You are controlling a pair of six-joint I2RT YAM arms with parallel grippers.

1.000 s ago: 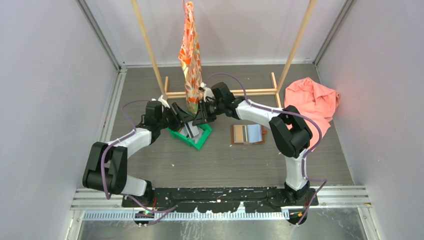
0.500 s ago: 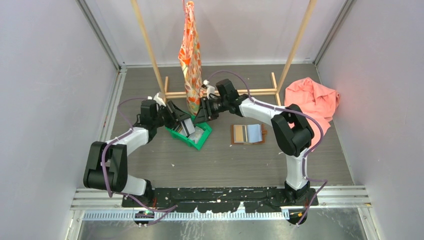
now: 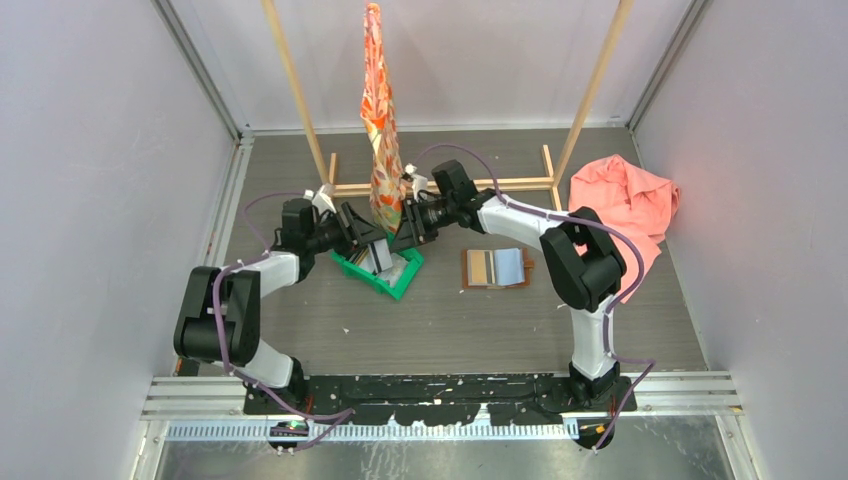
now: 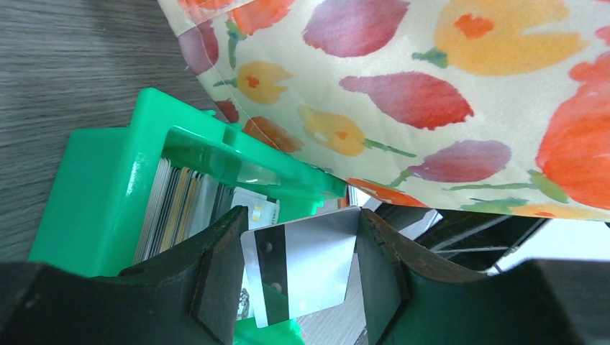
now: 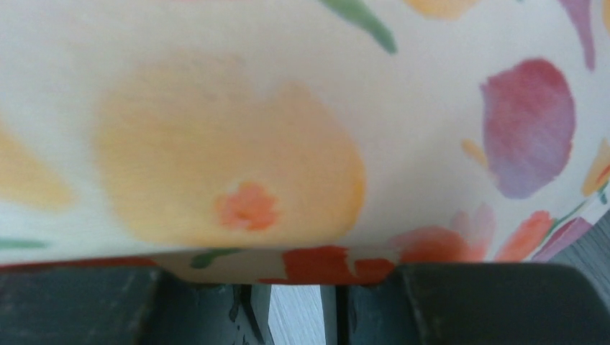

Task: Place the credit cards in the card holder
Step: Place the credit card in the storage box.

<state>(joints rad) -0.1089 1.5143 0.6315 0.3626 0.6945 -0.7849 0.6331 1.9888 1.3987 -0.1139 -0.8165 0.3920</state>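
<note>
Silver-grey with a black stripe, one card (image 4: 306, 266) was pinched flat between the two fingers of the left gripper (image 4: 301, 233), over the green bin (image 4: 90, 201), where more credit cards (image 4: 180, 205) stood on edge in a row. The right gripper (image 3: 405, 228) hung close opposite. The hanging floral cloth (image 5: 302, 129) nearly filled its camera, but I could tell that its fingers were apart. The brown card holder (image 3: 497, 268) lay open on the grey table (image 3: 450, 320), right of the bin, with a light blue card (image 3: 509, 265) in it. A pink garment (image 3: 625, 200) lay by the right wall.
</note>
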